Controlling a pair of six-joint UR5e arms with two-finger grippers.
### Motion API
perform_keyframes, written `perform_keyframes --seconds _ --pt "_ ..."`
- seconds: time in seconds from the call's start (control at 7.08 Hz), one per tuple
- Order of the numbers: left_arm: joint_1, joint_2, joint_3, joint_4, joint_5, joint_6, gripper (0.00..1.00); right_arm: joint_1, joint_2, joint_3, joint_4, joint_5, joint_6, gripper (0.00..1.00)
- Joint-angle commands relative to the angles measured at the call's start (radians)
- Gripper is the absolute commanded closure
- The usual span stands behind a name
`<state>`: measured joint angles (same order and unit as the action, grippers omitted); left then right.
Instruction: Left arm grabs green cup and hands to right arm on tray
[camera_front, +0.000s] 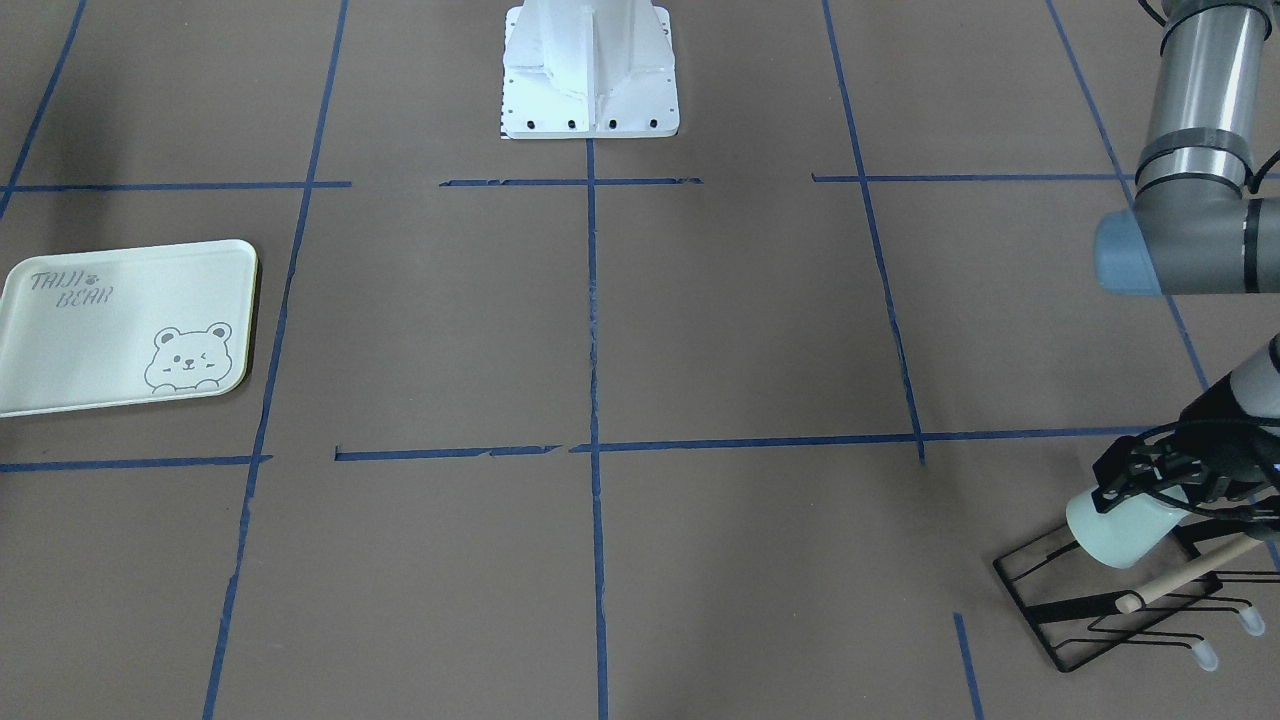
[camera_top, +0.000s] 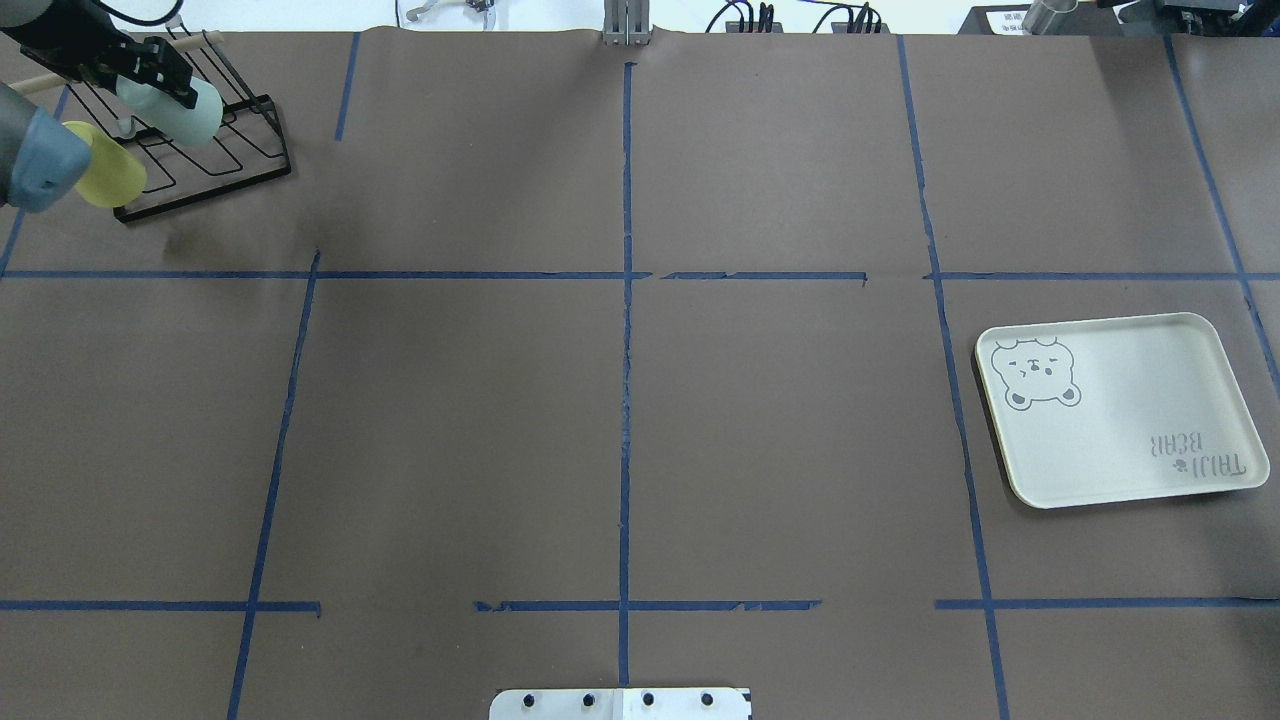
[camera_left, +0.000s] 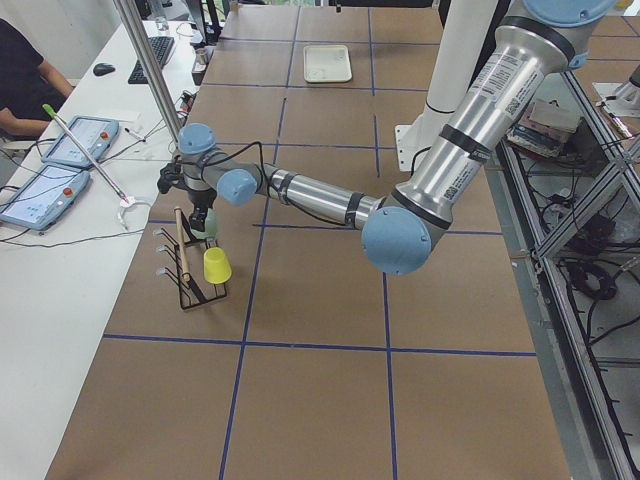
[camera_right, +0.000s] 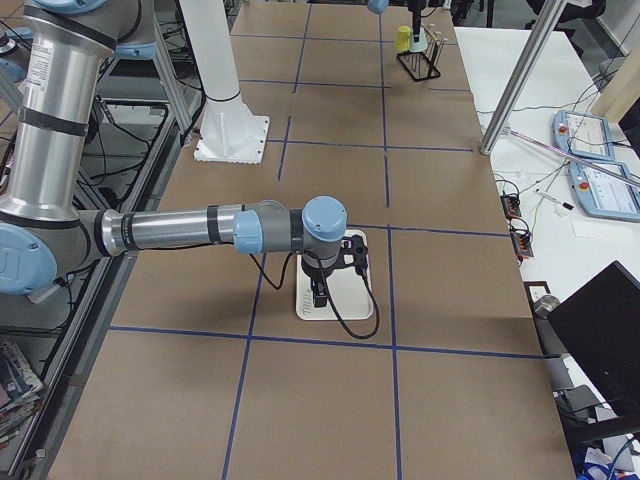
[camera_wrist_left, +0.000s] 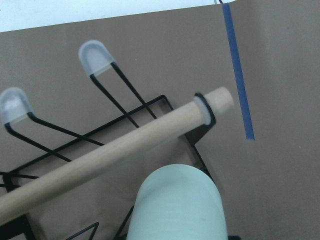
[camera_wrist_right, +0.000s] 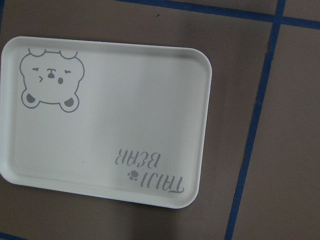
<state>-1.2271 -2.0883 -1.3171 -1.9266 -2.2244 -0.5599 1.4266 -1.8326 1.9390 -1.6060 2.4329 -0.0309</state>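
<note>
**A:** Handling to be expected of the green cup (camera_top: 198, 114)?

**B:** Thin matte plastic by the look: probably light, stiff, slightly springy under a hard squeeze, unlikely to break. Tapered, so liable to slide toward the narrow end. Best taken across the wall near the rim.

**A:** Position?

**B:** Far left of the surface (camera_top: 780, 450), tilted over a black wire rack (camera_front: 1070, 610). Pinched, as far as can be seen, by the left jaws at its base end. Left arm (camera_front: 1200, 130) reaching in from above.

**A:** Obstacles?

**B:** Wooden rod (camera_wrist_left: 125, 152) just beside the cup, capped prongs (camera_wrist_left: 96, 56) beyond it, yellow cup (camera_top: 108, 178) near on the same rack. Calls for a lift clear of all three.

**A:** Receiving side?

**B:** Tray (camera_top: 1130, 440) well apart at the right, under the right arm (camera_right: 180, 228). Right jaws spread.
</note>
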Motion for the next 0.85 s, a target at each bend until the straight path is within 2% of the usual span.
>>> perform_keyframes --seconds 0.0,0.42,0.56,0.71 --pt "-0.025 0.040 -0.083 0.006 -0.034 0.000 0.75 0.000 0.001 0.000 0.000 0.000 0.000 0.00" --pt "-0.023 0.038 -0.334 0.314 -0.034 -0.008 0.75 -0.011 0.001 0.021 0.001 0.021 0.009 0.00" --pt "-0.011 0.043 -0.382 0.316 -0.049 -0.108 0.75 -0.034 0.001 0.021 0.044 0.119 0.011 0.00" --pt "0.041 0.034 -0.419 0.302 -0.066 -0.264 0.76 -0.046 0.004 0.021 0.119 0.153 0.022 0.00"
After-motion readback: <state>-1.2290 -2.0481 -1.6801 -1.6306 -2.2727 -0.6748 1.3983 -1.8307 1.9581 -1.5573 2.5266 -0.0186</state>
